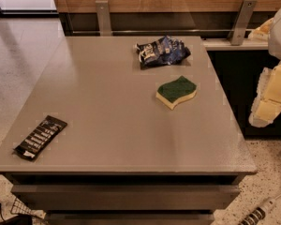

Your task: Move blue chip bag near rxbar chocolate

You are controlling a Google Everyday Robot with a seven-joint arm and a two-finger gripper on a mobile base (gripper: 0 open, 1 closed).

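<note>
The blue chip bag [161, 51] lies crumpled near the far edge of the grey table [107, 107], right of centre. The rxbar chocolate [40, 137], a slim black wrapper with white text lines, lies flat near the front left corner. The two are far apart, on a diagonal across the table. My gripper [270, 97] hangs at the right edge of the view, beyond the table's right side and well apart from both, holding nothing that I can see.
A green and yellow sponge [176, 92] lies between the bag and the table's right edge. A wood-panelled wall with metal brackets [102, 16] runs behind the table. A dark cabinet [243, 78] stands to the right. The floor is speckled.
</note>
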